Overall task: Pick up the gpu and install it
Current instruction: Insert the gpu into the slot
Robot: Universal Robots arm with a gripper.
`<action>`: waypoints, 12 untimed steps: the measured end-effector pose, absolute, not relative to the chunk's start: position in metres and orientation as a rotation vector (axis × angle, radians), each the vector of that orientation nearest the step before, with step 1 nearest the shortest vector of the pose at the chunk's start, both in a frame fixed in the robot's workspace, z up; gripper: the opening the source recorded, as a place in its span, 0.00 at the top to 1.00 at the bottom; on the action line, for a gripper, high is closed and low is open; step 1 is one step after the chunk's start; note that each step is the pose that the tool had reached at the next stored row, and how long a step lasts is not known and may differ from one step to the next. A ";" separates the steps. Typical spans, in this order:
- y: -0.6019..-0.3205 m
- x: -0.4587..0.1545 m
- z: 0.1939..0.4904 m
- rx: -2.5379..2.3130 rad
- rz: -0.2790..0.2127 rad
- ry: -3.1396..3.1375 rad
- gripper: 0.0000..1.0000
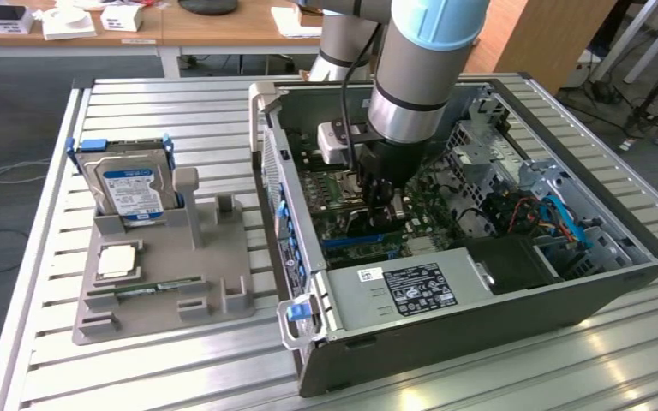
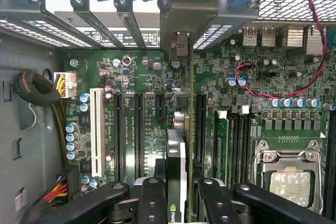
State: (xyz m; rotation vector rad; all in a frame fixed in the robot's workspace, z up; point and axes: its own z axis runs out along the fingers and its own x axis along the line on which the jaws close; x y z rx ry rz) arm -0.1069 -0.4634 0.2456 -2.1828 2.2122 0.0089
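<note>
I have the jaws clamped on the gpu [image 2: 176, 153], which stands on edge between them. In the exterior view they sit at the centre of the frame, down inside the open computer case [image 1: 455, 342]. The card runs parallel to the black expansion slots [image 2: 137, 129] on the green motherboard [image 2: 152, 85]; I cannot tell whether it touches one. On the bench [image 1: 134, 377], at frame left, the hard drive [image 1: 129, 188] stands in a grey holder [image 1: 209, 282].
</note>
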 end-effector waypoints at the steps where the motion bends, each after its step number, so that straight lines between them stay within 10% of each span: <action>1: -0.463 -0.107 0.246 -2.183 0.009 2.212 0.72; 12: -0.463 -0.107 0.244 -2.183 0.009 2.212 0.72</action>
